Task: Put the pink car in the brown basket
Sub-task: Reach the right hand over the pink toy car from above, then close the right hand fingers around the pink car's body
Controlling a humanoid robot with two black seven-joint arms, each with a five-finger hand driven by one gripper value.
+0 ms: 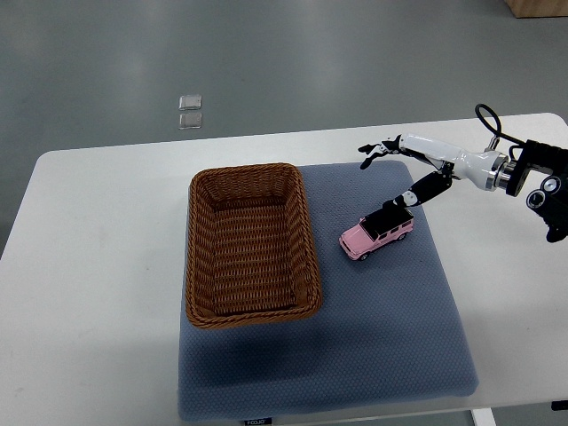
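A pink toy car (376, 236) with a black roof sits on the blue-grey mat (382, 328), right of the brown wicker basket (197, 266). The basket is empty. My right hand (395, 173) comes in from the right edge and hovers just above and behind the car. Its fingers (374, 150) are spread, and the thumb (410, 196) reaches down close to the car's roof. It holds nothing. The left arm is not in view.
The mat lies on a white table (98, 266). The grey floor beyond shows two small clear squares (190, 112). A wooden object corner (538, 7) is at the top right.
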